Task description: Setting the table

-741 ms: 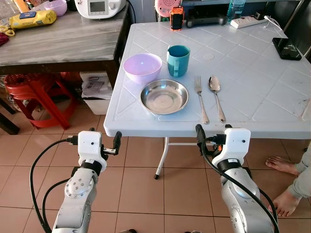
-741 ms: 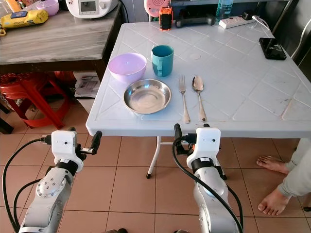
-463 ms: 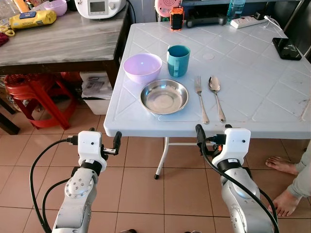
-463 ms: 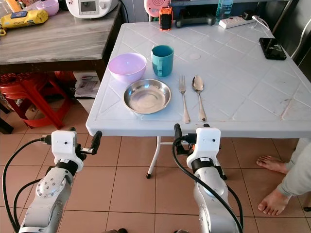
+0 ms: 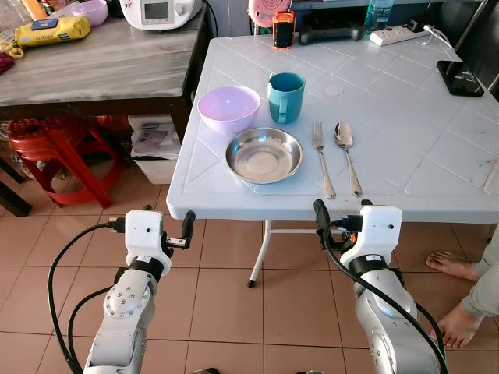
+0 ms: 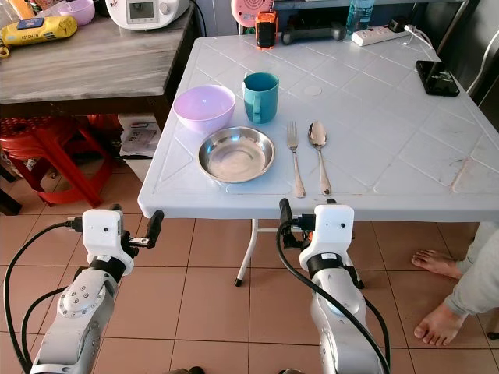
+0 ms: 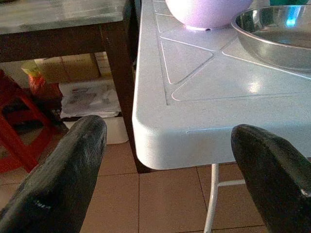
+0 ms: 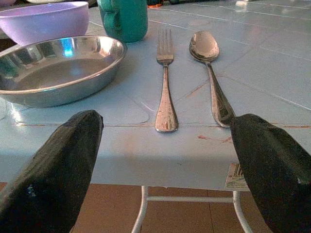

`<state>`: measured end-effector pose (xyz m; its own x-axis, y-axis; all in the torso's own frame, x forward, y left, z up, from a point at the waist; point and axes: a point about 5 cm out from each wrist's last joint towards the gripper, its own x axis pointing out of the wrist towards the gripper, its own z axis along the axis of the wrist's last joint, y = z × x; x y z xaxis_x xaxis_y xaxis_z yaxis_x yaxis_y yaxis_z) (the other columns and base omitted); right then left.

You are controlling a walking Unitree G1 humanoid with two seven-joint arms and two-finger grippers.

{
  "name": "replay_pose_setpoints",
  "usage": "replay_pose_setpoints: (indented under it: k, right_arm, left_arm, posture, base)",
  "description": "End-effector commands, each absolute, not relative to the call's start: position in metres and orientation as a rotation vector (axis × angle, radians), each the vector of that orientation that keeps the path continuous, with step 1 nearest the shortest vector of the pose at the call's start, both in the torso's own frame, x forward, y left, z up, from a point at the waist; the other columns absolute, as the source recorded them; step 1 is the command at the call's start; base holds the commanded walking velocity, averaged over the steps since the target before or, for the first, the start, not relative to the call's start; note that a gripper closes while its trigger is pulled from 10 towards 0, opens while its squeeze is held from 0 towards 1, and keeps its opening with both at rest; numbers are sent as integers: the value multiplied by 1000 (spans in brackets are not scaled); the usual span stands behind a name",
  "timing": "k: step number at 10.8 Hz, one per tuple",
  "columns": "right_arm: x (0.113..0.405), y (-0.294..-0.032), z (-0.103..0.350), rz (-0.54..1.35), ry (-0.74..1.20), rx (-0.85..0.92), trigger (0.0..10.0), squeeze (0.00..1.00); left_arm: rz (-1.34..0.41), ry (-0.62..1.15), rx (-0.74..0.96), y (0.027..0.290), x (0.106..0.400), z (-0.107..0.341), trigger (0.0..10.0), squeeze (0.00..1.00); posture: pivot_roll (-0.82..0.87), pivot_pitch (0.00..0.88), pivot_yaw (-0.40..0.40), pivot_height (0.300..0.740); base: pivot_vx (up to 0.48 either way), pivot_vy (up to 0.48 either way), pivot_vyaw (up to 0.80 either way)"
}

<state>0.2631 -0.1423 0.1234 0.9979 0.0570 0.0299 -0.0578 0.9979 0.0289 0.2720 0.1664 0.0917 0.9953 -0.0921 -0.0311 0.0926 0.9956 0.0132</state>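
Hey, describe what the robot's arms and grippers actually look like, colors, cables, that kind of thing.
Both arms are silver metal with rounded joint housings and looping black cables. Each ends in a boxy white wrist block. The left gripper and right gripper each carry two long, matte black, rounded fingers.

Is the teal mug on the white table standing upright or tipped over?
Upright. The teal mug stands on its base on the white table, its open rim facing up, behind the steel plate.

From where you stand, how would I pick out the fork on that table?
Look at the white plastic table and find the round steel plate near its front edge. Just to the plate's right lie two pieces of cutlery side by side; the fork is the one nearer the plate, with tines, while the spoon beyond it has a rounded bowl.
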Motion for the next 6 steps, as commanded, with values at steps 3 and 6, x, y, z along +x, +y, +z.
replay_pose_setpoints:
  k: [3,6]
  right_arm:
    - [250,-169,114,15,47,57,10000,0]
    - [245,-162,109,36,71,55,10000,0]
  left_arm:
    - [-83,-8,-2,166,274,100,10000,0]
    - [-94,6,4,166,270,97,10000,0]
  posture:
    - [-33,78,44,740]
    - [-32,96,56,740]
  base:
    - [0,0,0]
    - [0,0,0]
